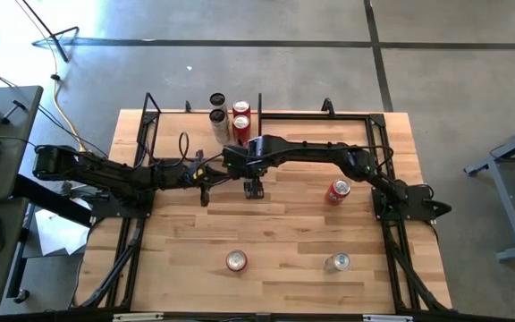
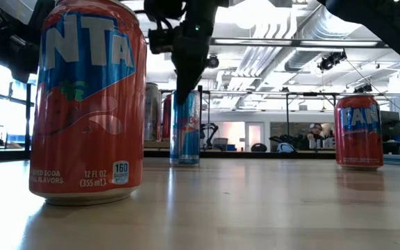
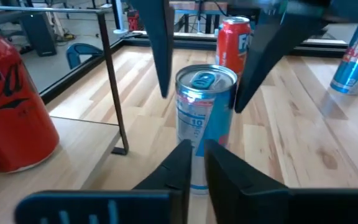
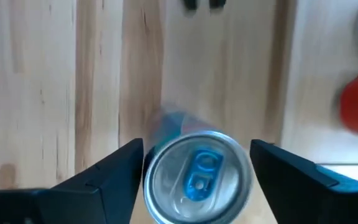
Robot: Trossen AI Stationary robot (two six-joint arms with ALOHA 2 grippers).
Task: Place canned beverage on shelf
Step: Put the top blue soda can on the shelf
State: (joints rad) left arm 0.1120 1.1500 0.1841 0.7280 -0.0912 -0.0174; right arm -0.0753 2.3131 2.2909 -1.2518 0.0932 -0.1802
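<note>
Now my right jaws (image 4: 196, 163) stand open on either side of the upright blue can (image 4: 196, 177) on the table (image 1: 275, 241), beside the shelf (image 3: 73, 146); my left jaws (image 3: 194, 165) are nearly closed, empty.

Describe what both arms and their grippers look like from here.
Both arms are dark, slim, jointed tubes with black cables along them. The left gripper has two dark, wedge-shaped fingers with flat inner faces. The right gripper has matching dark, tapered fingers. A small yellow label is visible on the left wrist.
</note>
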